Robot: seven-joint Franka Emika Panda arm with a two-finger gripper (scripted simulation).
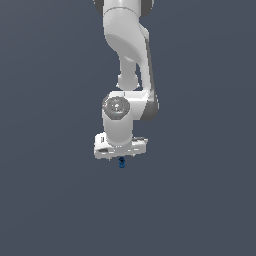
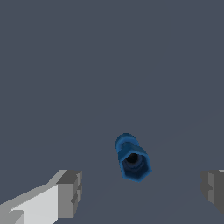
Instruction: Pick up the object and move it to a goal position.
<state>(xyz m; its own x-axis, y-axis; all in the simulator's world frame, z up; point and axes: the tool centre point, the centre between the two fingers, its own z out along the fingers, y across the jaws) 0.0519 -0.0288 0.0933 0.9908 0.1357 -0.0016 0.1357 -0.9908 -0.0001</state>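
Note:
The object is a small dark-blue piece with a hexagonal end and a dark hole in it. In the wrist view it lies between my two fingers, touching neither. One grey finger pad and the other stand wide apart. My gripper is open and empty. In the exterior view the object shows as a tiny blue piece just under the white gripper, which points straight down over it. Whether it rests on the surface I cannot tell.
Plain dark grey-blue ground fills both views. The white arm rises straight up above the gripper. No other objects and no goal marker show.

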